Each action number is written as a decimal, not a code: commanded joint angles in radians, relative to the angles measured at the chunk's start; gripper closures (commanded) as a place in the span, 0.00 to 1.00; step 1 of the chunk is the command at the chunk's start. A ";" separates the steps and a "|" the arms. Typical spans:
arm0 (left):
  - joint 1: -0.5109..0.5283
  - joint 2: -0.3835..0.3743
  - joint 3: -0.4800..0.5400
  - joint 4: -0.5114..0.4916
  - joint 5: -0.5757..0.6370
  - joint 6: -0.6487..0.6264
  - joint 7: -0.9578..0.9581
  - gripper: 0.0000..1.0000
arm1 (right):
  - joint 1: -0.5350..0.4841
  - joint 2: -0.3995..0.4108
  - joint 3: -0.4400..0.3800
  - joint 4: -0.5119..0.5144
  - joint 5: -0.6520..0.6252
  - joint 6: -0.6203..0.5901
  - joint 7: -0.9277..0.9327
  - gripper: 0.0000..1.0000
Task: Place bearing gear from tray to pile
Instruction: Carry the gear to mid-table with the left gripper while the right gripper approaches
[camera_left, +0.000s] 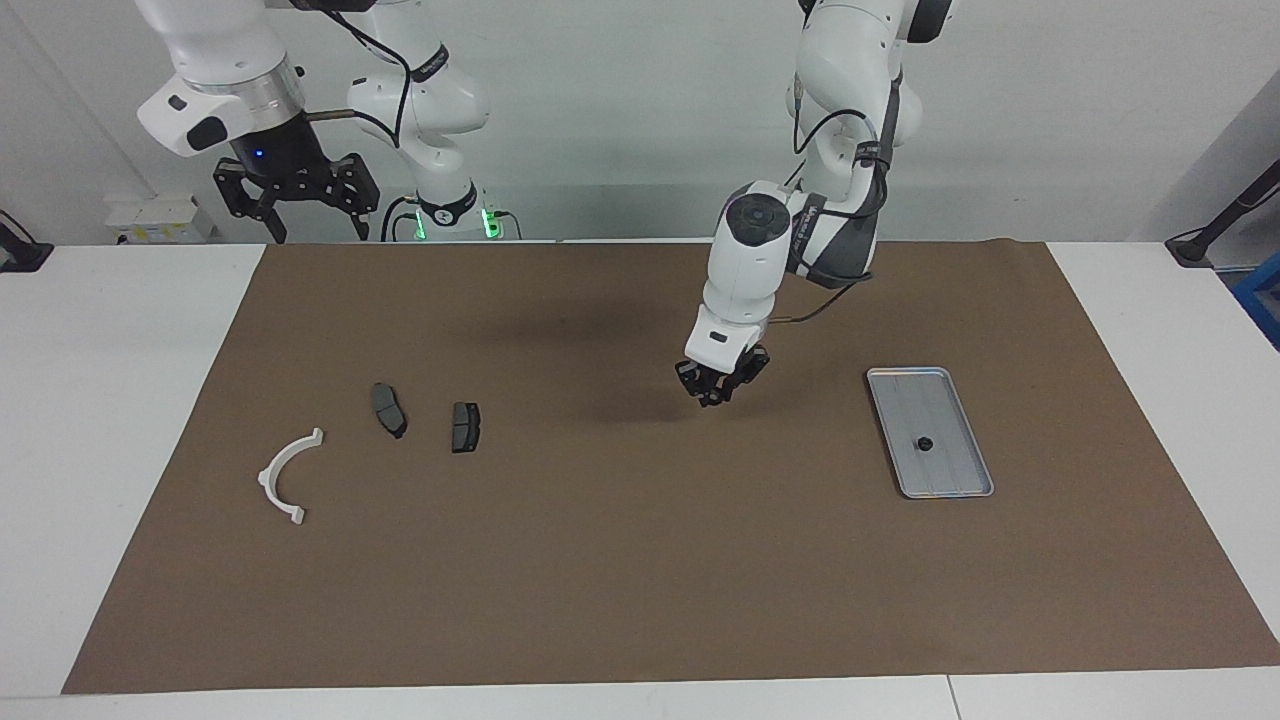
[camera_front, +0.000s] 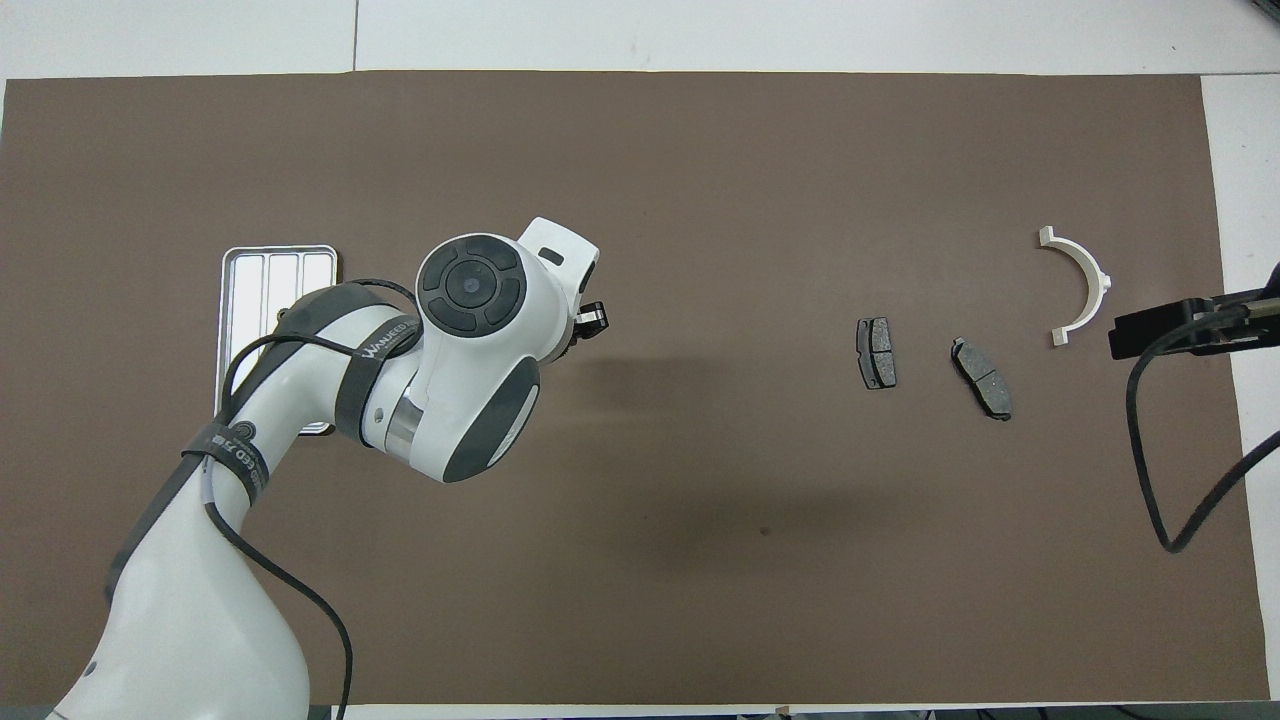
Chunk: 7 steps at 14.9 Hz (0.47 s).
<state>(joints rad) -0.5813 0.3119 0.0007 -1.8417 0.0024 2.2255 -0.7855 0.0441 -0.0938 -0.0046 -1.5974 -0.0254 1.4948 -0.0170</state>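
Note:
The silver-grey ribbed tray lies on the brown mat toward the left arm's end. A small black bearing gear sits in it. In the overhead view the tray is partly covered by the left arm and the gear is hidden. The pile lies toward the right arm's end: a white half-ring bracket and two dark grey pads. My left gripper hangs low over the bare mat between tray and pile. My right gripper waits open and raised.
The brown mat covers most of the white table. A black cable hangs from the right arm near the bracket. The left arm's elbow reaches over the mat beside the tray.

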 joint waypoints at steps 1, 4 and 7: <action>-0.025 0.029 0.019 -0.017 0.033 0.077 -0.051 1.00 | -0.007 -0.015 0.005 -0.041 0.018 0.027 -0.001 0.00; -0.023 0.042 0.019 -0.020 0.034 0.088 -0.052 1.00 | -0.001 -0.015 0.012 -0.088 0.018 0.079 0.077 0.00; -0.019 0.050 0.021 -0.079 0.036 0.200 -0.051 1.00 | 0.026 -0.015 0.015 -0.147 0.018 0.151 0.115 0.00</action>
<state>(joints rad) -0.5858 0.3654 0.0034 -1.8730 0.0183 2.3521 -0.8143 0.0564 -0.0915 0.0075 -1.6828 -0.0239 1.5900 0.0668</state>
